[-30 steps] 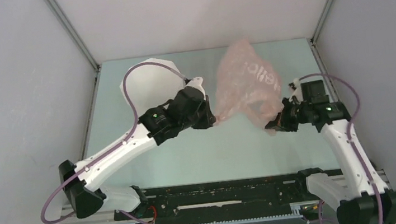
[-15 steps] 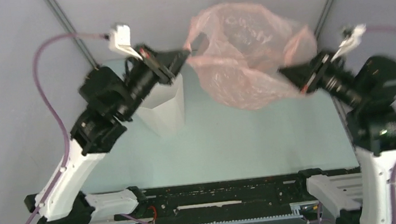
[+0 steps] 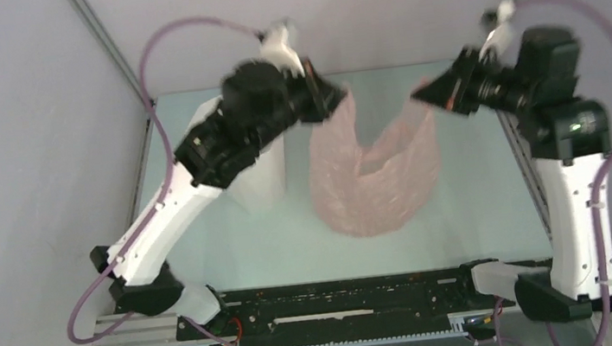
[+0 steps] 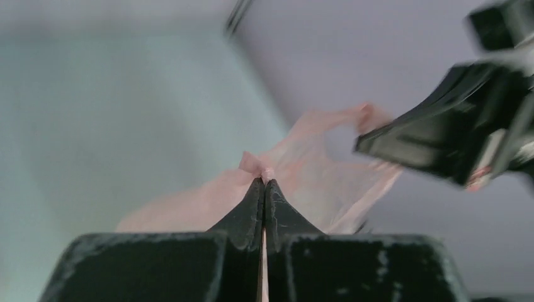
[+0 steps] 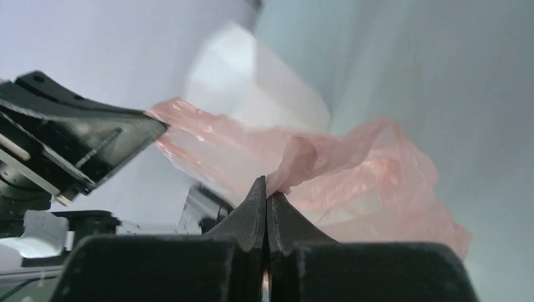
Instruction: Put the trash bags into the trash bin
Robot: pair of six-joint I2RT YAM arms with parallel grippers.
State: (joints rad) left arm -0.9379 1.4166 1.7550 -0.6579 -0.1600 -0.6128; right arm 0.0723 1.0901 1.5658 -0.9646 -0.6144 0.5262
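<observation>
Item one, far left: my left arm [image 3: 170,216], white with black joints, rising from the near edge of the table [image 3: 480,205] and reaching toward the back, a purple cable [image 3: 152,60] looping over it. Item two: the bin [image 3: 261,174], white and many-sided, standing on the table's left rear part, its upper part hidden under my left arm; from the right wrist camera it shows as a pale blurred shape [image 5: 252,88] behind the bag. Item three: my left jaws, raised above the table just right of the bin, pressed together on a pinch of the bag's edge, film puckering out at their tips. Item four: the bag [image 3: 373,183], thin pink wrinkled film, slung between my two pairs of jaws and sagging in a deep U over the middle of the table, beside the bin and outside it; whether its lowest fold touches the table I cannot tell. The same bag from the wrists: [image 4: 302,182], [image 5: 352,170]. Item five: my right jaws, held high at the right rear, clamped together on the bag's opposite edge, a twist of film bunched at their tips. Item six, far right: my right arm [image 3: 569,182], standing tall, its own purple cable [image 3: 610,43] arcing over.
</observation>
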